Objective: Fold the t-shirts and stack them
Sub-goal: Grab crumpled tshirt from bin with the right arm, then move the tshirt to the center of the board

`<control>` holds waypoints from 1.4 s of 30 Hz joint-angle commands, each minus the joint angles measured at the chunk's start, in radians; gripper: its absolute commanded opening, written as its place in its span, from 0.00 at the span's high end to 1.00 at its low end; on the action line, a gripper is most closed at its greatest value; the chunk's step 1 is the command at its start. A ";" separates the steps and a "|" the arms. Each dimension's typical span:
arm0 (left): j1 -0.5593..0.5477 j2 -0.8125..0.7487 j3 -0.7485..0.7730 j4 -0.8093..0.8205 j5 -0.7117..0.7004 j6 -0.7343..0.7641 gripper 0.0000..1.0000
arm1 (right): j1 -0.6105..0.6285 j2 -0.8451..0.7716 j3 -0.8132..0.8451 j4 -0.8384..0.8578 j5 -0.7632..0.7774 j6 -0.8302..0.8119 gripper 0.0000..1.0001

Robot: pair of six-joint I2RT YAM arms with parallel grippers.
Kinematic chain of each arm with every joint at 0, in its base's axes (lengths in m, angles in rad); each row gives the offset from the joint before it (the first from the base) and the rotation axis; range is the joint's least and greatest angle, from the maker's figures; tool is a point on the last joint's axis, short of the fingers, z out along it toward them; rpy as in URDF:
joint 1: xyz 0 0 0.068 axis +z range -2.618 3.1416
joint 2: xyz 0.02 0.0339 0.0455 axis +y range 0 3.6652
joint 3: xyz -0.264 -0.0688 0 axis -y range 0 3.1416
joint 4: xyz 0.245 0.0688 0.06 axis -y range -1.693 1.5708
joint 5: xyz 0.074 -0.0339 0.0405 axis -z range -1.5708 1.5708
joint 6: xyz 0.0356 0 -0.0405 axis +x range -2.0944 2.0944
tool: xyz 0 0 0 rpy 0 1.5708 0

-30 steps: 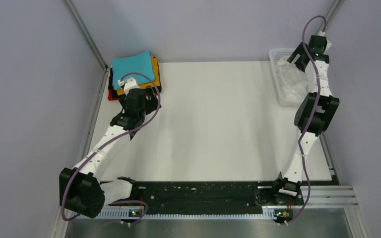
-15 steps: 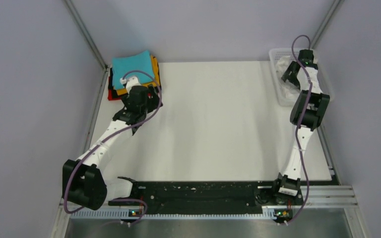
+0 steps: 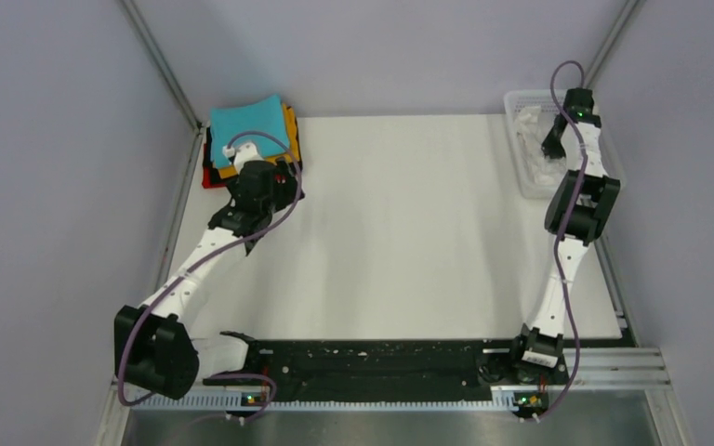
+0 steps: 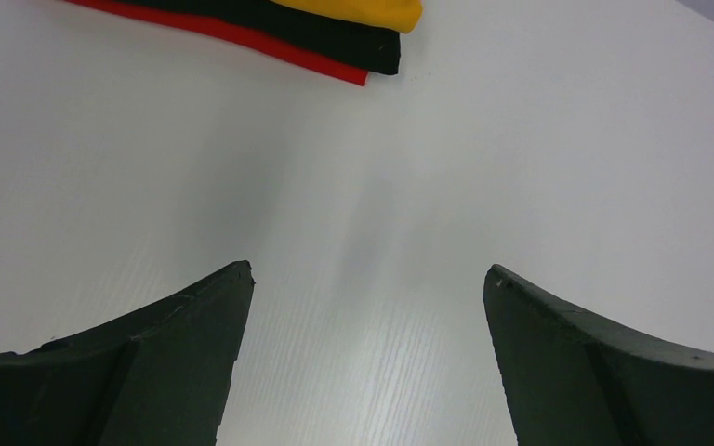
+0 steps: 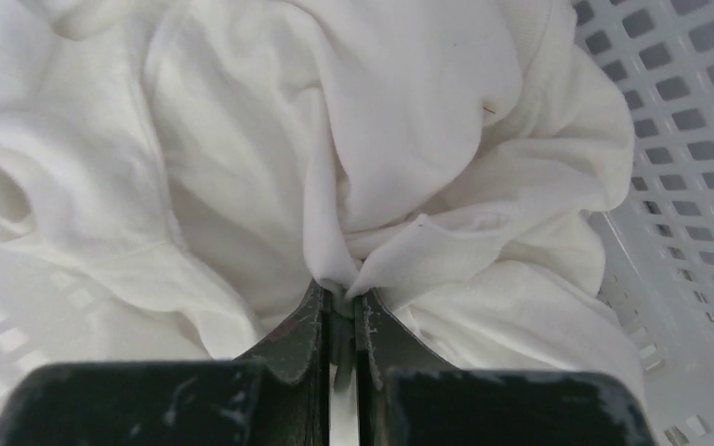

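A crumpled white t-shirt lies in the white mesh basket at the table's far right. My right gripper reaches down into the basket and is shut on a pinched fold of that white t-shirt. A stack of folded t-shirts, teal on top over orange, black and red, sits at the far left corner. Its orange, black and red edges show at the top of the left wrist view. My left gripper hovers open over bare table just in front of the stack, with nothing between its fingers.
The white table top spreads between the stack and the basket. Pale lavender-grey walls close in on the left, the back and the right. A black rail with both arm bases runs along the near edge.
My right gripper dropped from above the basket into it and closed on the white t-shirt. The left arm barely shifted.
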 commanded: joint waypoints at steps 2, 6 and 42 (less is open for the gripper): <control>0.003 -0.089 0.002 0.035 0.035 0.032 0.01 | 0.013 -0.172 0.111 0.039 -0.120 -0.012 1.00; 0.003 -0.136 -0.019 0.059 0.077 0.053 0.01 | 0.033 -0.353 0.075 0.089 -0.218 -0.001 1.00; 0.005 -0.384 -0.228 -0.128 -0.030 -0.111 0.01 | 0.498 -1.030 -1.165 0.483 -0.134 -0.066 0.01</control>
